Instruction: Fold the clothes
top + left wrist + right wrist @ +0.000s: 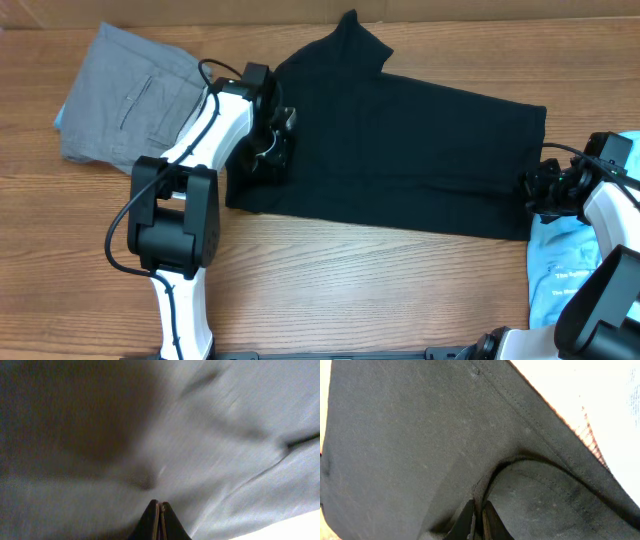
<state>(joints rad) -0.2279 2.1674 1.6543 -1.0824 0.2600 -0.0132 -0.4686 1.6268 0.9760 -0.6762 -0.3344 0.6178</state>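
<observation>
A black T-shirt [400, 140] lies spread flat across the middle of the table, one sleeve pointing to the far edge. At the shirt's left edge my left gripper [272, 150] is down on the cloth. In the left wrist view, which is blurred, its fingers [159, 504] are shut tip to tip right at the fabric [225, 460]. My right gripper [532, 190] is at the shirt's right edge. There its fingers [478, 505] are shut on a raised fold of the black cloth [410, 435].
Folded grey trousers [130, 95] lie at the far left, beside the left arm. A light-blue printed shirt [560, 270] lies at the near right under the right arm. Bare wooden tabletop [370, 290] runs along the front.
</observation>
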